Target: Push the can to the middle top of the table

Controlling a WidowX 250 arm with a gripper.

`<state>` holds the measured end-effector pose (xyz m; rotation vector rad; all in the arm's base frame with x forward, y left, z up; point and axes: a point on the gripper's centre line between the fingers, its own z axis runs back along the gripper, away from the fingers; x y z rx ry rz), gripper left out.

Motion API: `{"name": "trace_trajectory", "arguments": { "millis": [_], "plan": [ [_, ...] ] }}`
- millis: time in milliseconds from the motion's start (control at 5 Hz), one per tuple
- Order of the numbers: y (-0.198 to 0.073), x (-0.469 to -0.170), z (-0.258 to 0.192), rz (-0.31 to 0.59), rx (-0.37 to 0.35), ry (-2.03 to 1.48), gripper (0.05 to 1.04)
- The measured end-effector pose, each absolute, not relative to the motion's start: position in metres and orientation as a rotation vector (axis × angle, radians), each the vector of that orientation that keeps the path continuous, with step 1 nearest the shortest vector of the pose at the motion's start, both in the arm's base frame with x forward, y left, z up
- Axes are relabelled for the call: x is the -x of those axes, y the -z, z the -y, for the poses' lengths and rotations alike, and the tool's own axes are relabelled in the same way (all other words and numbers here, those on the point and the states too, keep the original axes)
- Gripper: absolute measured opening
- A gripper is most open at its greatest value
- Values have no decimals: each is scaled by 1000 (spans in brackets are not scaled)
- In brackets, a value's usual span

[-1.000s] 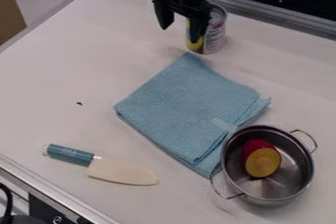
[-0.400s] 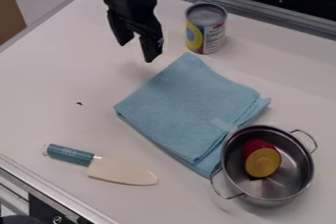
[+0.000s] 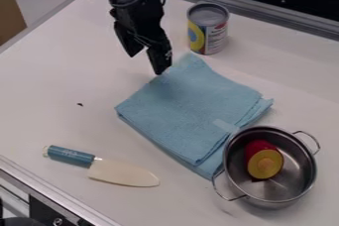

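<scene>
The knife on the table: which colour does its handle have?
The handle is blue, seen best in the camera view.

A metal food can stands upright on the white table, near its far edge, a little right of the middle of the view. Its round grey top faces up; its label shows yellow, blue, white and some red.
</scene>
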<state>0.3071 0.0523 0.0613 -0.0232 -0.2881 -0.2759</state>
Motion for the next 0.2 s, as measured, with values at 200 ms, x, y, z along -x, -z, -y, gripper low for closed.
{"name": "trace_trajectory", "arguments": {
  "millis": [200],
  "plan": [
    [-65, -288, -30, 267, 52, 311, 999]
  ]
}}
